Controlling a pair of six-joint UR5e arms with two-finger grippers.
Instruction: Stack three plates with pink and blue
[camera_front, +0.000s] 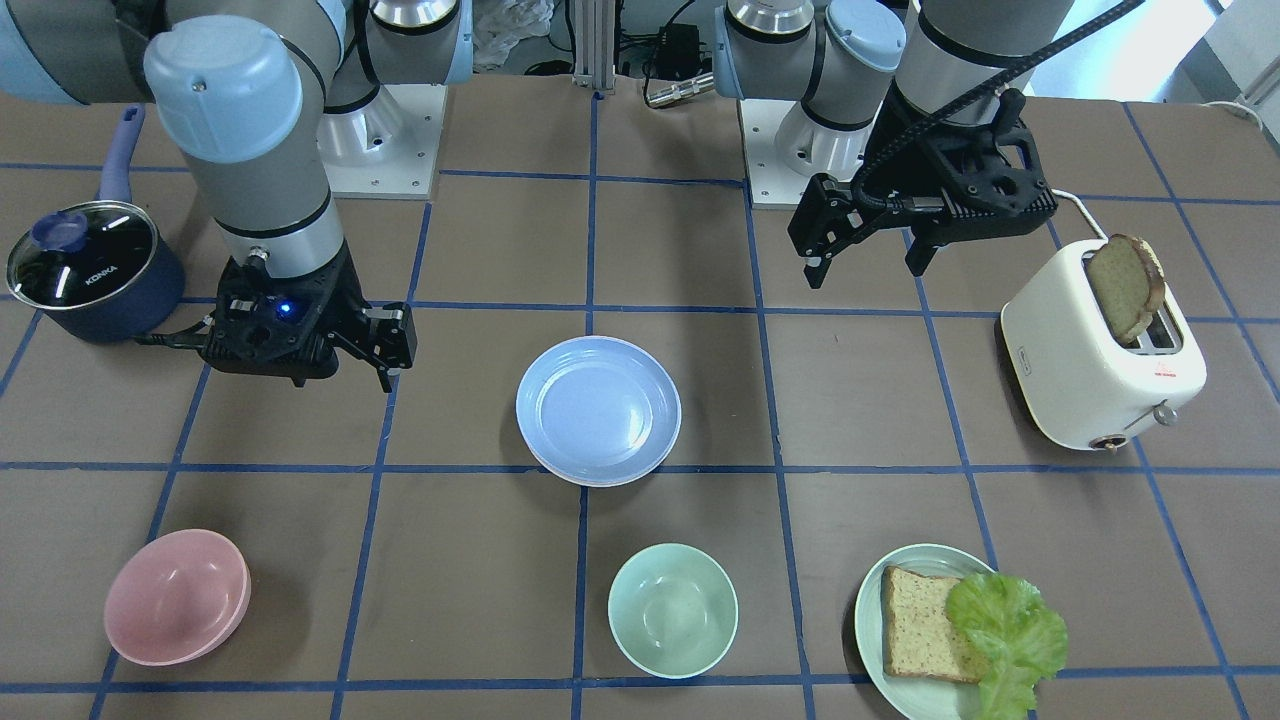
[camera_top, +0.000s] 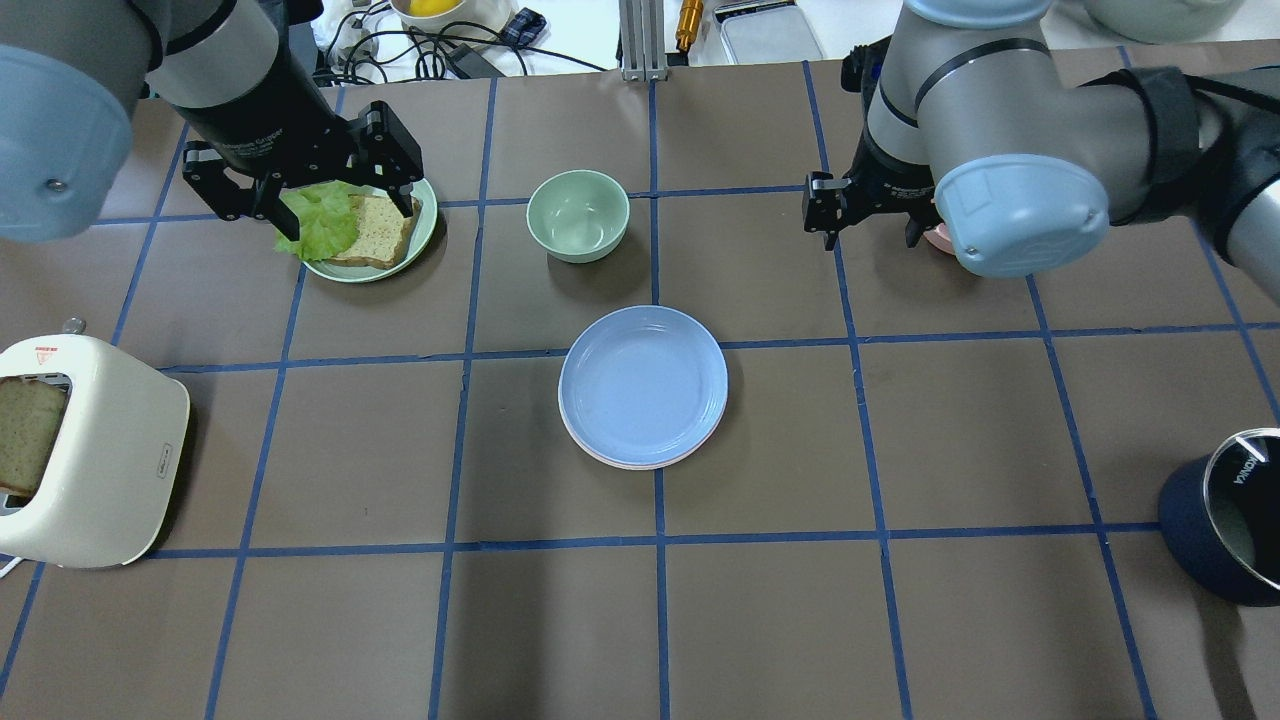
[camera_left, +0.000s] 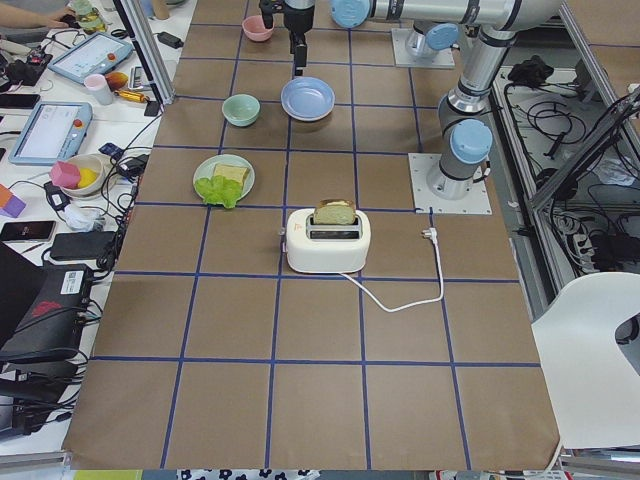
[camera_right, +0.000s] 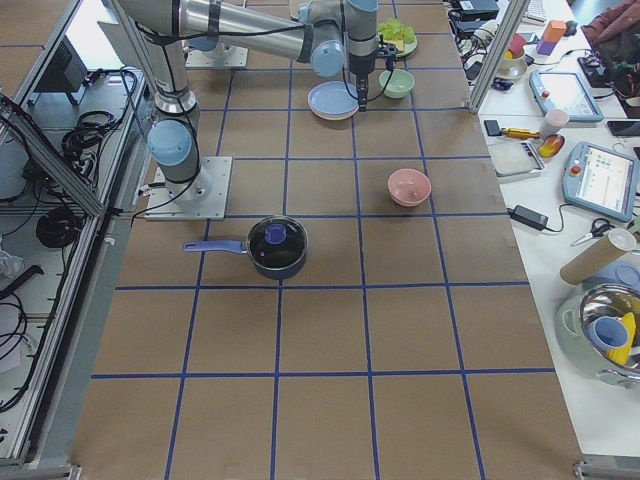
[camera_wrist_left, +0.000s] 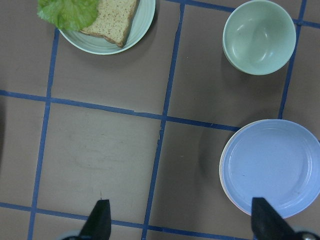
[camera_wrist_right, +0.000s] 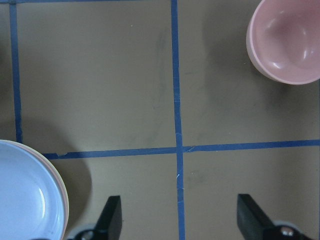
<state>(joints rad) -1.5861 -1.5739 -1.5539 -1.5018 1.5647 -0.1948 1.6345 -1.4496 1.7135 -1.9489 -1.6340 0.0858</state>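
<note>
The light blue plate (camera_front: 598, 410) lies on top of a stack in the middle of the table (camera_top: 643, 385). A pale pink rim (camera_top: 625, 464) shows under it. I cannot make out the cream-white plate below. My left gripper (camera_top: 335, 208) is open and empty, raised above bare table, well to the left of the stack; in the front view it is at the right (camera_front: 865, 270). My right gripper (camera_top: 870, 238) is open and empty, hovering up and to the right of the stack (camera_front: 340, 380). The stack shows in the left wrist view (camera_wrist_left: 270, 167) and the right wrist view (camera_wrist_right: 25, 195).
A pale green plate (camera_top: 420, 235) with bread and lettuce is at the far left. A mint bowl (camera_top: 578, 215) stands beyond the stack. A pink bowl (camera_front: 175, 595) sits near the right gripper. A cream toaster (camera_top: 90, 460) with bread and a dark lidded pot (camera_front: 90, 270) stand at the table's ends.
</note>
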